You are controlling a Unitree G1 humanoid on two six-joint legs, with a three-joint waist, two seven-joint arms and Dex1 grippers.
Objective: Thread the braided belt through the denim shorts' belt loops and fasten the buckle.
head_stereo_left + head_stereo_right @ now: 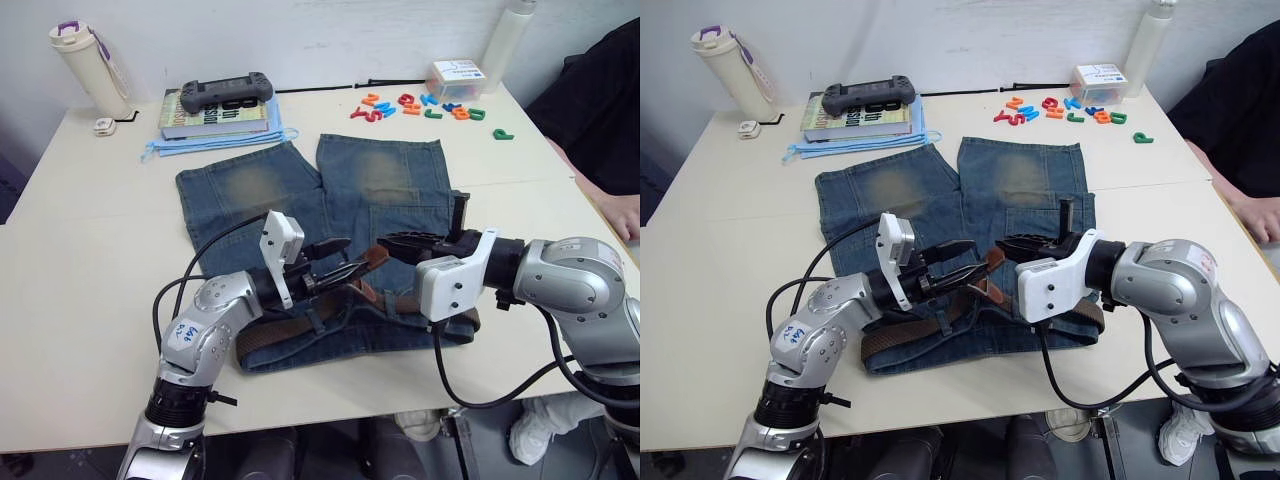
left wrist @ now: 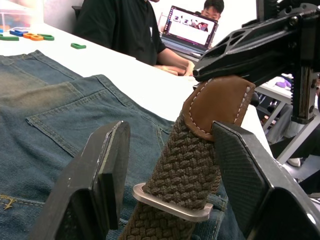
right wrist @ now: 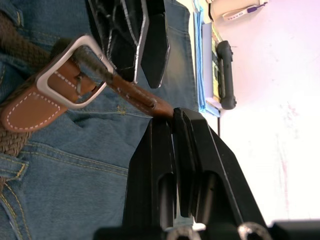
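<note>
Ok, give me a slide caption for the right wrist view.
Right tool pinches the tan leather tip of the brown braided belt, threaded through its silver metal buckle over faded blue denim shorts.

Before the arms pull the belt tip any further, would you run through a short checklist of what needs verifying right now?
1. Right gripper shut on the braided belt tip: ok.
2. Tip passed through the buckle: ok.
3. Left gripper open, fingers either side of the strap: ok.
4. Belt lying along the denim shorts waistband: ok.
5. Belt through every loop: cannot tell.
6. Prong seated in the weave: cannot tell.
</note>
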